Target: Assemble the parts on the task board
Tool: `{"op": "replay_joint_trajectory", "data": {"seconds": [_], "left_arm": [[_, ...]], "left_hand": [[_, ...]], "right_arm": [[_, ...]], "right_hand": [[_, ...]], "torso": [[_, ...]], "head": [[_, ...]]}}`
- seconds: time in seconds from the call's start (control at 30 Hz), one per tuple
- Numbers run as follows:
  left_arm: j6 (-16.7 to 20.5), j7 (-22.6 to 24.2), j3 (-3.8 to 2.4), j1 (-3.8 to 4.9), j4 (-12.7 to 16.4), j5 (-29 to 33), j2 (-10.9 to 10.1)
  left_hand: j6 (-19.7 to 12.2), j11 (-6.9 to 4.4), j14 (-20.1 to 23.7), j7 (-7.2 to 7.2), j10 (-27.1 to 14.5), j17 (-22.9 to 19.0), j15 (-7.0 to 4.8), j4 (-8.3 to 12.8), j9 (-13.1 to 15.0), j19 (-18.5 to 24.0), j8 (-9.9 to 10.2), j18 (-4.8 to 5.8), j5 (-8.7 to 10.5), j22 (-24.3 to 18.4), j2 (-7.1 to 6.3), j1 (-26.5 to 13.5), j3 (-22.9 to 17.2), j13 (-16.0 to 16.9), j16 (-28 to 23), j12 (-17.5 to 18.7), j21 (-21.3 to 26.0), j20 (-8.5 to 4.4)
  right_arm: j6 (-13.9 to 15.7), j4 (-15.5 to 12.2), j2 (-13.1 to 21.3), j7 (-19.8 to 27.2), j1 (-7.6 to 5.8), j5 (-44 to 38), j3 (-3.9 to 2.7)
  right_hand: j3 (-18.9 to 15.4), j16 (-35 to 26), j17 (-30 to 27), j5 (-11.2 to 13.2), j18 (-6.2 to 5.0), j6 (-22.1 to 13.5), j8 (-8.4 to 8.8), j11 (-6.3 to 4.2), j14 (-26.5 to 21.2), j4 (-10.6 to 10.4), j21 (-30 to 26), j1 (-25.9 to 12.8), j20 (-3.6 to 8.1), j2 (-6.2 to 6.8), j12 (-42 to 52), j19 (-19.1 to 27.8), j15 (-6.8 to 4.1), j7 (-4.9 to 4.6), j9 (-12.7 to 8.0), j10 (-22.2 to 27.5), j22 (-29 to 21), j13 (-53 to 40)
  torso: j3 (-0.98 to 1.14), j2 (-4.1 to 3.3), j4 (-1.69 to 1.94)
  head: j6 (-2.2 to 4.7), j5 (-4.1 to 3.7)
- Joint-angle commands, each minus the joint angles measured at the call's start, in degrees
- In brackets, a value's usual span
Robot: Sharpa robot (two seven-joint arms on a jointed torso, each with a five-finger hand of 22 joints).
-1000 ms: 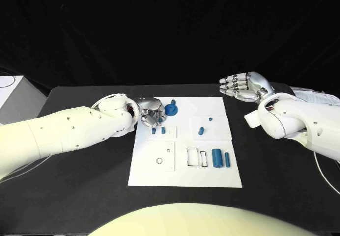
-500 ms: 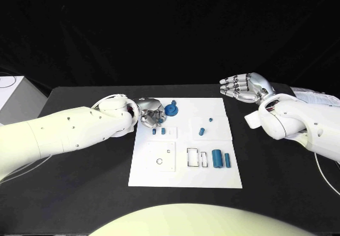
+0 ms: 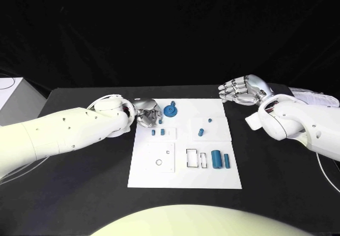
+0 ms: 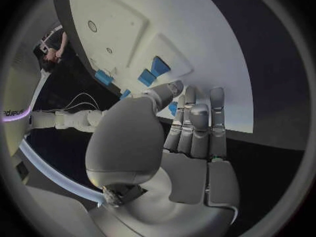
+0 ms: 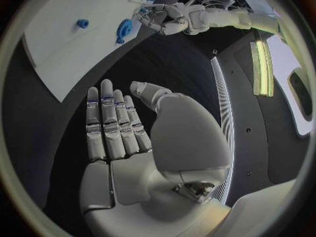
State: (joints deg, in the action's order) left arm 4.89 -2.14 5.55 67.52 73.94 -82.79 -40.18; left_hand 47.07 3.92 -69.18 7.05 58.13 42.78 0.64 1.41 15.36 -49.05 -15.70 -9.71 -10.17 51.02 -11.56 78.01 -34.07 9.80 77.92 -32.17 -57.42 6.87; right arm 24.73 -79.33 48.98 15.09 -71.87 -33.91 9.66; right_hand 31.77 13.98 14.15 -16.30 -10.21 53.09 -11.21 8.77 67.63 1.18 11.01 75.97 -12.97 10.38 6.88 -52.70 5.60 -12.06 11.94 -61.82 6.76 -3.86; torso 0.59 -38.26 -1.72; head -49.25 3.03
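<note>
The white task board (image 3: 212, 177) lies mid-table. A blue round part (image 3: 171, 109) stands near its far left corner. My left hand (image 3: 147, 112) hovers just left of that part, fingers curled and holding nothing; in the left wrist view the left hand (image 4: 191, 126) points at the task board (image 4: 217, 52) and small blue parts (image 4: 160, 67). Two short blue pieces (image 3: 158, 131) and two more (image 3: 201, 131) lie mid-board, and two blue cylinders (image 3: 220, 159) lie beside empty slots (image 3: 192, 157). My right hand (image 3: 244, 89) floats open beyond the board's far right corner; the right wrist view shows the right hand (image 5: 118, 137) flat.
A raised white plate (image 3: 160, 157) with small holes sits on the board's left half. A white box (image 3: 11, 96) stands at the table's far left edge. Black tabletop (image 3: 283, 187) surrounds the board.
My left hand has drawn back a little to the left, away from the blue round part, which now stands apart from its fingers. The right hand has shifted slightly.
</note>
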Motion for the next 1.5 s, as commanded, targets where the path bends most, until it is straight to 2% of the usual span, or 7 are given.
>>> {"op": "replay_joint_trajectory", "data": {"seconds": [0.03, 0.17, 0.3, 0.43, 0.57, 0.93, 1.5], "left_arm": [[0.36, -0.27, -0.35, -0.07, -0.38, 1.07, -0.3], [1.06, -0.17, -1.09, -0.06, -0.8, 2.15, -1.05], [1.19, -0.17, -1.87, -0.03, -1.3, 6.55, -2.17], [1.34, 0.43, -2.54, 0.02, -1.59, 17.25, -3.95], [0.91, 2.82, -2.93, 0.07, -1.17, 30.35, -6.27], [-5.91, 14.54, -3.21, 0.09, 4.12, 63.5, -12.58], [-6.61, 19.55, -3.21, 0.04, 9.89, 72.2, -15.61]], "left_hand": [[-0.44, 0.27, 0.55, 0.15, -0.68, -0.35, 0.0, -0.46, 0.1, -0.31, 0.05, -0.79, -0.04, -0.09, -0.62, -0.13, 0.04, 0.04, -0.36, 0.24, 0.22, 0.06], [-0.57, 0.69, 1.06, 0.16, -1.73, -1.17, 0.32, -0.51, 0.14, -0.34, 0.06, -0.76, -0.1, -0.17, -0.63, 0.01, -0.1, -0.01, -0.68, 0.69, 0.38, 0.18], [-0.45, 0.96, 1.52, 0.33, -2.36, -2.02, 0.53, -0.37, 0.22, -0.39, -0.06, -0.76, -0.16, -0.19, -0.29, 0.52, -0.56, -0.06, -1.0, 1.05, 0.42, 0.29], [1.86, 2.11, 6.33, 1.91, -4.15, -10.84, 1.37, 0.05, 0.71, 0.27, -1.19, -0.76, -0.2, 0.02, 0.21, 1.18, -2.24, -1.1, -5.04, 3.16, 0.42, 0.83], [3.39, 3.01, 10.24, 3.37, -4.85, -15.49, 2.03, 0.37, 0.97, 2.01, -1.86, -0.73, -0.27, -0.29, 0.32, 1.22, -2.63, -1.53, -9.82, 3.79, 1.49, 1.3], [2.82, 3.59, 12.72, 3.95, -5.62, -19.26, 2.94, -1.68, 1.03, 4.11, -2.02, -0.77, -0.14, -4.37, 0.56, -1.55, 0.34, -2.11, -17.87, 4.04, 7.79, 2.6], [2.19, 3.88, 12.36, 4.05, -6.45, -19.69, 3.25, -3.68, 1.13, 2.64, -2.17, -0.8, -0.09, -7.73, 0.42, -2.84, 2.89, -2.83, -19.5, 4.77, 11.96, 3.08]], "right_arm": [[-1.02, 0.33, 0.03, -1.62, 0.03, -7.99, -0.02], [-1.1, 1.04, 0.02, -2.73, 0.04, -16.07, -0.03], [-2.88, 1.79, -0.13, -4.16, 0.04, -24.16, -0.03], [-4.49, 1.95, -0.39, -6.43, 0.05, -31.82, -0.03], [-5.44, 1.7, -0.8, -10.86, 0.07, -39.68, -0.02], [-9.02, 0.01, -2.52, -20.8, 0.37, -53.12, 0.14], [-9.67, -1.46, -5.4, -25.81, 1.93, -59.66, 0.46]], "right_hand": [[-0.05, 1.82, 2.18, 0.48, -0.47, 1.01, -0.77, -0.82, 2.72, 0.54, 1.56, 0.61, 1.38, -0.03, 0.25, -3.02, -1.19, 0.41, 0.55, -1.86, 0.61, -0.02], [-1.47, 4.68, 5.72, 1.42, -0.37, 2.16, -1.46, -1.73, 6.87, 1.42, 4.91, 1.16, 3.31, -0.38, -0.16, -7.1, -2.78, 1.13, 1.3, -4.0, 2.31, -0.04], [-4.58, 11.0, 11.11, 2.62, -0.16, 3.82, -1.48, -2.95, 14.96, 2.47, 12.9, 1.81, 6.77, -1.17, -1.24, -12.84, -4.79, 2.14, 1.79, -6.64, 7.18, -0.07], [-4.93, 24.26, 20.03, 2.61, 0.2, 5.24, -0.38, -3.6, 17.57, 2.92, 22.41, 1.6, 8.71, -1.6, -2.84, -14.09, -5.53, 2.83, 1.8, -8.86, 14.08, -0.09], [-2.91, 40.68, 34.66, 3.95, 0.0, 5.9, 0.89, -3.91, 17.27, 2.68, 28.35, 0.83, 8.3, -1.33, -3.21, -12.67, -5.94, 2.84, 1.99, -9.31, 19.12, -0.14], [-0.37, 54.94, 47.73, 5.39, -0.25, 5.87, 1.99, -3.9, 18.48, 1.2, 31.51, -0.93, 7.78, 0.82, -3.18, -13.55, -5.65, 2.98, 2.5, -9.21, 21.98, -0.21], [0.43, 59.15, 51.69, 5.42, 0.13, 5.63, 2.38, -3.85, 18.96, 0.38, 33.72, -1.64, 7.84, 1.94, -3.2, -14.89, -5.45, 3.05, 2.84, -9.13, 24.84, -0.23]], "torso": [[-0.04, 0.04, 0.04], [-0.04, 0.1, -0.02], [-0.01, 0.12, 0.01], [0.09, 0.19, -0.02], [0.11, 0.19, -0.08], [-0.1, -0.02, -0.08], [-0.09, 0.0, 0.02]], "head": [[0.08, -0.06], [0.34, -0.18], [0.78, -0.75], [1.38, -1.23], [1.75, -1.55], [1.97, -2.17], [1.76, -2.03]]}}
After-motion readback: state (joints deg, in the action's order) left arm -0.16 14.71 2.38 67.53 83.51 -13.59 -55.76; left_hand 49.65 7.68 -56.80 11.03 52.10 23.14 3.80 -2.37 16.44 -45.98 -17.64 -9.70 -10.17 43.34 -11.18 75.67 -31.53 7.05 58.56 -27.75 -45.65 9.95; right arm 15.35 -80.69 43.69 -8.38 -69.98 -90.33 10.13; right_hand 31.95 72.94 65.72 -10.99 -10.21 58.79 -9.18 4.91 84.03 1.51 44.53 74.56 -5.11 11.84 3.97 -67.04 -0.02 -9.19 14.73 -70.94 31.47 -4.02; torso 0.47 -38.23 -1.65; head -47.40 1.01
